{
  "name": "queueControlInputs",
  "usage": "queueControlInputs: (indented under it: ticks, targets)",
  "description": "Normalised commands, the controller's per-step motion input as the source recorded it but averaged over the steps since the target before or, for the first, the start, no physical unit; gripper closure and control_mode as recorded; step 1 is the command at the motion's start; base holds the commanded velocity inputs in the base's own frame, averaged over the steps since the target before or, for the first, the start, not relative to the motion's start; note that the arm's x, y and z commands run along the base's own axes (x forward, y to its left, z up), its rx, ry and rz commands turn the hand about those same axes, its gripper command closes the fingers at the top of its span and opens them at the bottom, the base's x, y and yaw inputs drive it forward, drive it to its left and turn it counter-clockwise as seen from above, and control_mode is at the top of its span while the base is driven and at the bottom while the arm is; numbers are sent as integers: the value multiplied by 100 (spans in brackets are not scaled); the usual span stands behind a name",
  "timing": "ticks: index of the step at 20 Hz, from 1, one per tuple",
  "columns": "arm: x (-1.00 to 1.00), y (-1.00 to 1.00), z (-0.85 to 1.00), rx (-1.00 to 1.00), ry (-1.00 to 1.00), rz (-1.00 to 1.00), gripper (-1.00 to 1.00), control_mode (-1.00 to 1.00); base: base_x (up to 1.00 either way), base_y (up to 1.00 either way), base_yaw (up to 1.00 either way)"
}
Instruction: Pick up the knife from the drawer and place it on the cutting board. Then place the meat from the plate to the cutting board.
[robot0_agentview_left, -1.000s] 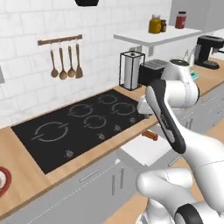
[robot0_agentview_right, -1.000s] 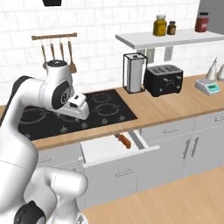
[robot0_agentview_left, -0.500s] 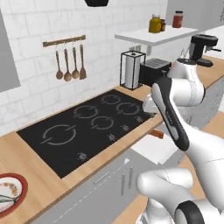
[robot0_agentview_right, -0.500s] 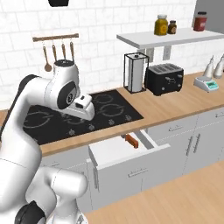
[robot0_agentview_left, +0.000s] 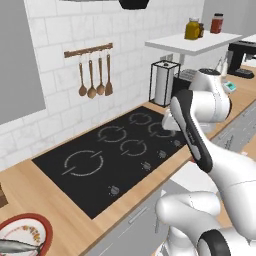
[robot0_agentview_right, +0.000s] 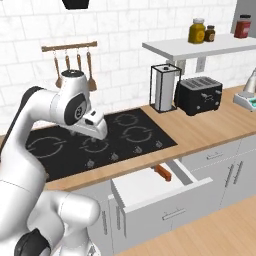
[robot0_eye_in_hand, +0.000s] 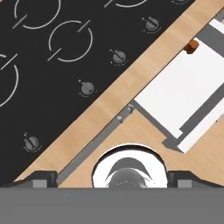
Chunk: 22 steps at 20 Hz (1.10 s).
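Observation:
The drawer (robot0_agentview_right: 145, 189) stands pulled open under the counter, its white inside showing. The knife (robot0_agentview_right: 162, 172) lies at its back right corner, with just the orange-brown handle visible; in the hand view the handle (robot0_eye_in_hand: 191, 46) sits at the far corner of the drawer (robot0_eye_in_hand: 175, 92). My gripper (robot0_agentview_right: 97, 132) hangs over the front of the cooktop, left of the drawer and well above it. Its dark tips stand wide apart at the bottom of the hand view, open, with nothing between them (robot0_eye_in_hand: 112, 177). The red-rimmed plate (robot0_agentview_left: 36, 221) holds the silvery meat (robot0_agentview_left: 17, 246) at the counter's far left. The cutting board is out of view.
A black cooktop (robot0_agentview_right: 100, 142) with knobs along its front fills the counter below my hand. A paper towel holder (robot0_agentview_right: 162, 87) and a black toaster (robot0_agentview_right: 200, 95) stand to the right. Wooden utensils (robot0_agentview_right: 75, 65) hang on the wall. Jars sit on a shelf (robot0_agentview_right: 200, 45).
The whole scene has shifted right in both base views, so the base has driven left. The plate with the meat has come into view. My hand stays over the cooktop front.

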Motion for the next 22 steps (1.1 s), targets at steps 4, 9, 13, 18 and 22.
queueControlInputs:
  ticks: [4, 9, 13, 18, 22]
  targets:
    - [4, -89, -83, 0, 23, -42, -100, -100, 0, 0, 0]
    - [2, -100, -100, 0, 23, -47, -100, -100, 0, 0, 0]
    - [-4, -100, -96, 1, 4, -36, -100, -100, 0, 0, 0]
    - [14, -95, -71, 0, 0, -17, -100, -100, 0, 0, 0]
    - [50, -31, -24, 0, 0, -2, -100, -100, 0, 0, 0]
